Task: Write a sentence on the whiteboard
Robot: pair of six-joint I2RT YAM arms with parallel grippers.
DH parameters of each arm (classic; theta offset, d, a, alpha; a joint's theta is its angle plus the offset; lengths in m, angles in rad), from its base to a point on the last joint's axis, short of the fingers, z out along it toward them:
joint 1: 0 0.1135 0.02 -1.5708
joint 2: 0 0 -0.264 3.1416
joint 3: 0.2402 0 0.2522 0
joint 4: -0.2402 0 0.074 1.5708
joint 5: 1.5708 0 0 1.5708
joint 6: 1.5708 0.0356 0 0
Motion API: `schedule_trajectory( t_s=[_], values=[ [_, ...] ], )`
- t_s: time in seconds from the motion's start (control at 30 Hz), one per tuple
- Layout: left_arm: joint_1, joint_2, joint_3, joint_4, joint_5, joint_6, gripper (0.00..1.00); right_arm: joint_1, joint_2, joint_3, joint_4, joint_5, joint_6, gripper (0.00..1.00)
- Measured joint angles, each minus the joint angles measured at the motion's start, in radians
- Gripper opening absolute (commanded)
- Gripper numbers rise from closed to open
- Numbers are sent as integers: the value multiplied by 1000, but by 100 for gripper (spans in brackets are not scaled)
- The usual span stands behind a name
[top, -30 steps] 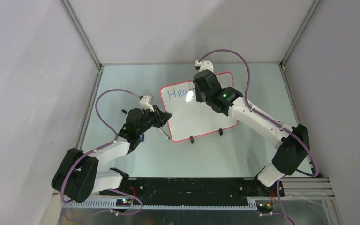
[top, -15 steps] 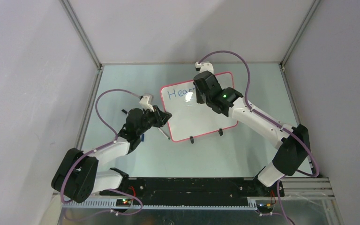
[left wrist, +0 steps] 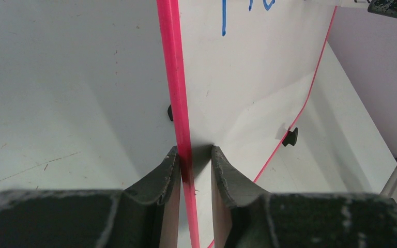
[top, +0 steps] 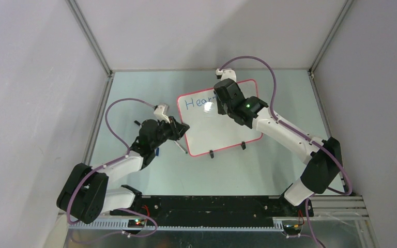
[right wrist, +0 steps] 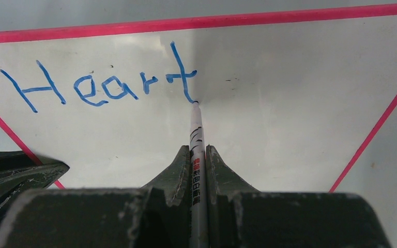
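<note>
The whiteboard point(top: 222, 132), red-framed, stands tilted on the table. My left gripper point(top: 178, 128) is shut on its left edge, and in the left wrist view the red frame point(left wrist: 174, 77) runs between the two fingers point(left wrist: 192, 155). My right gripper point(top: 219, 106) is shut on a thin white marker point(right wrist: 196, 139). The marker tip touches the board point(right wrist: 289, 103) at the foot of the last "t". Of the sentence point(right wrist: 103, 85), only the blue word "Heart" shows, on the top line. The right wrist hides the end of that word point(top: 195, 102) in the top view.
Two black feet point(top: 211, 153) point(top: 243, 145) prop the board's near edge; one foot point(left wrist: 290, 137) also shows in the left wrist view. A small dark stick point(top: 180, 147) and a blue bit point(top: 157, 151) lie by the left arm. Grey walls close in left, right and back.
My right gripper has shifted slightly right along the top line with the marker. The left arm and the board have not moved.
</note>
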Motion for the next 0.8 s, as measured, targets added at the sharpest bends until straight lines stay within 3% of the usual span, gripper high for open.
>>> schedule_trajectory(
  t_s=[0.5,0.8],
  values=[
    [-1,-2,0,-1,0,1,16,-10,-16,0,-6,-3,0,0],
    [-3,-4,0,-2,-1,2,19,-9,-197,-18,29,-38,-26,0]
  ],
)
